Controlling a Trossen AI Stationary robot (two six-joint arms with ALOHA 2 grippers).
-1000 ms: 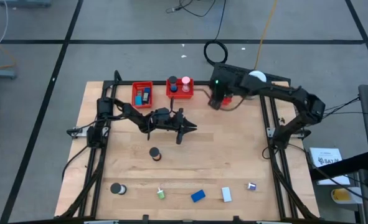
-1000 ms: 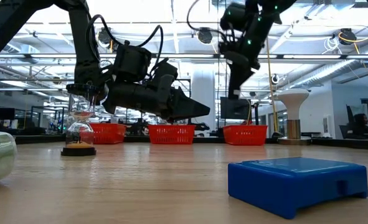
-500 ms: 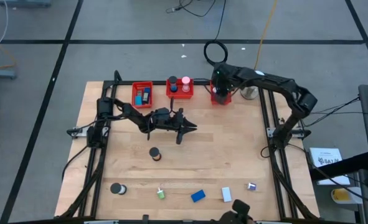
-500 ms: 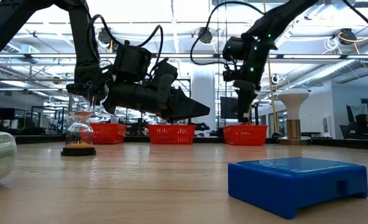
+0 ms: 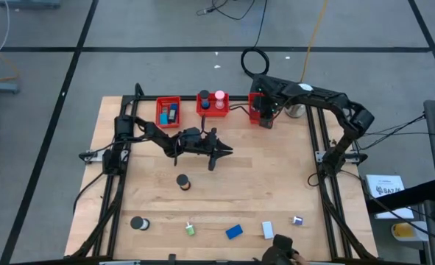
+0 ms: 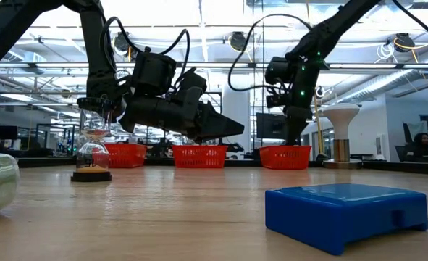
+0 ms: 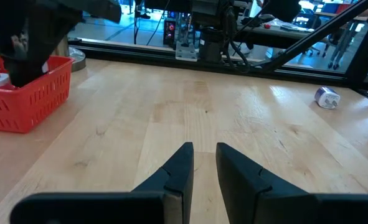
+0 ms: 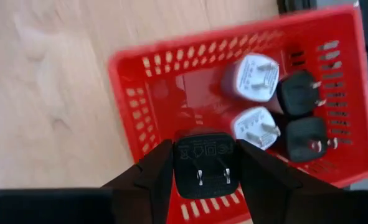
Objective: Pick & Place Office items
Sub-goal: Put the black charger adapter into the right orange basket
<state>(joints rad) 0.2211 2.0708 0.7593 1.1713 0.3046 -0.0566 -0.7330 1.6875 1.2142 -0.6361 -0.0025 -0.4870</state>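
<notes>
A: Item in hand?
B: Black plug point(image 8: 202, 165), prongs facing the camera, pinched between the right gripper point(image 8: 199, 167) fingers, directly over the near open corner of the red bin point(image 8: 134, 112), upper centre-right of the overhead frame.
A: Bin contents?
B: Two white plugs point(image 8: 253, 77) and two black ones, crowded toward the far wall; the floor under the held plug looks free.
A: Other arm?
B: Left gripper point(image 7: 204, 163), mid-table, fingers nearly together, holding nothing. Far from that bin.
</notes>
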